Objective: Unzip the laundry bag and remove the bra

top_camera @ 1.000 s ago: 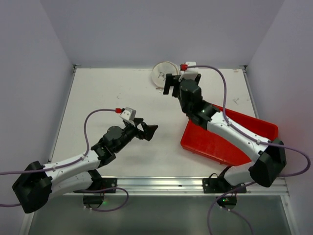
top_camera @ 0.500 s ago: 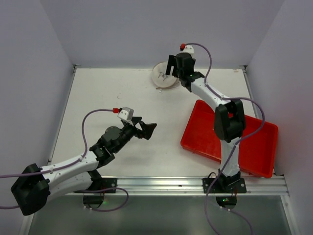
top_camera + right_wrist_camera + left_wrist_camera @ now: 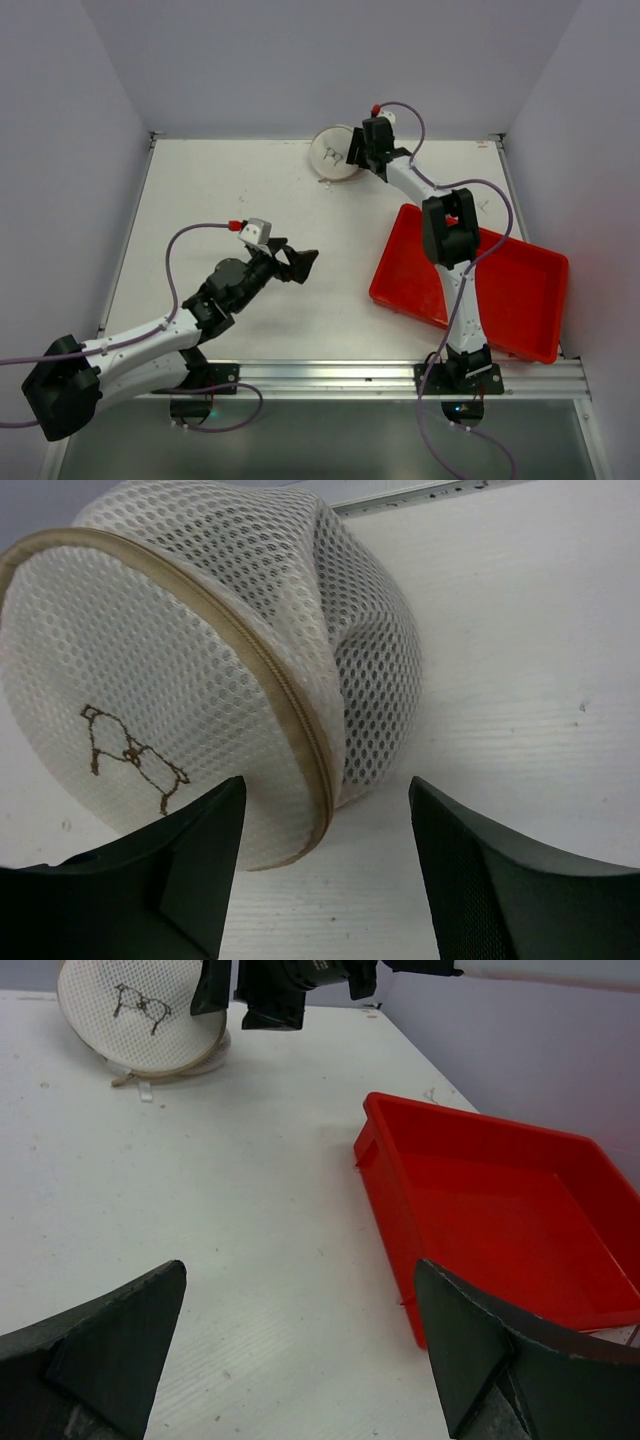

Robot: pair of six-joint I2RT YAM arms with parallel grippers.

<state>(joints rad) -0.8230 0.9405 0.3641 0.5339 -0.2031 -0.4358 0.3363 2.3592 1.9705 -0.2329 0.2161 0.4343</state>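
The laundry bag is a small round white mesh case with a tan zipped rim, standing tilted at the table's far edge. It shows close up in the right wrist view and far off in the left wrist view. My right gripper is open right at the bag; its jaws straddle the lower zipped rim without gripping it. My left gripper hovers open over bare table near the middle, holding nothing. The bra is hidden.
A red tray lies at the right, empty inside, and the right arm reaches across its far left corner. Grey walls close in the table at the back and on both sides.
The right arm has stretched out toward the far edge and brought its gripper down to the bag, with its jaws a little narrower. The left arm has barely moved.
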